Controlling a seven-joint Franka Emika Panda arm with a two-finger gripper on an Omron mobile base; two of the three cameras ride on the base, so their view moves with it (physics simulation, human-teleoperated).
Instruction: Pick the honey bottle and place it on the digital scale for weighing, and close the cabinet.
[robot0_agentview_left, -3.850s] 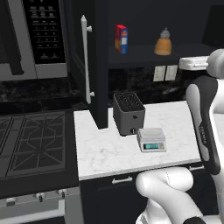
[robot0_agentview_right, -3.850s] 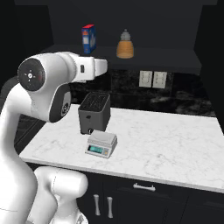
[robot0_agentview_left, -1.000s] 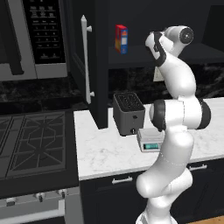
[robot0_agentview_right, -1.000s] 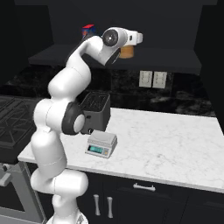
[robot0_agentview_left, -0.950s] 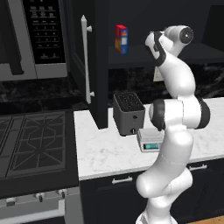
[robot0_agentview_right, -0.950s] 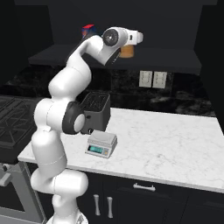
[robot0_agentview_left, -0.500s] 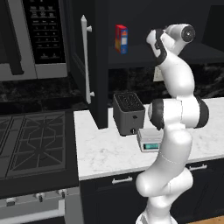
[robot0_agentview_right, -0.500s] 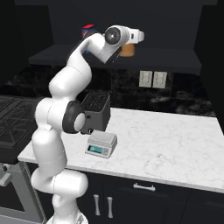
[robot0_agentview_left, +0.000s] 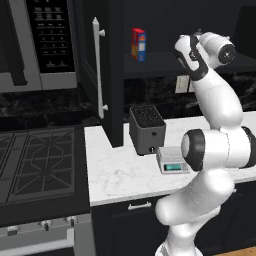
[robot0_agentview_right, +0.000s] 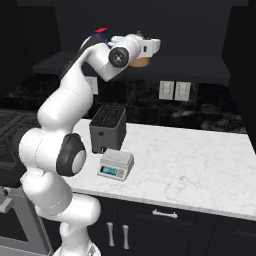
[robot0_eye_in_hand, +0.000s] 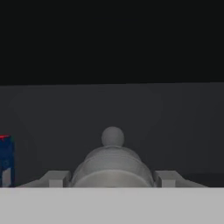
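Arm has swung up into the open cabinet (robot0_agentview_left: 107, 75) since seconds ago; pincer (robot0_eye_in_hand: 112, 177) straddles the honey bottle (robot0_eye_in_hand: 112, 164), fingers clamped on its sides. Scale (robot0_agentview_right: 116, 165) waits below on the surface (robot0_agentview_right: 190, 155).

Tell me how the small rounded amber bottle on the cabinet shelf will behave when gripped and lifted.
The rounded, small-capped honey bottle bulges between the fingertips of the gripper, so its curved sides may slip or twist in the grip. It looks squat and wide-based, so it should probably stand steadily on the flat-topped grey digital scale.
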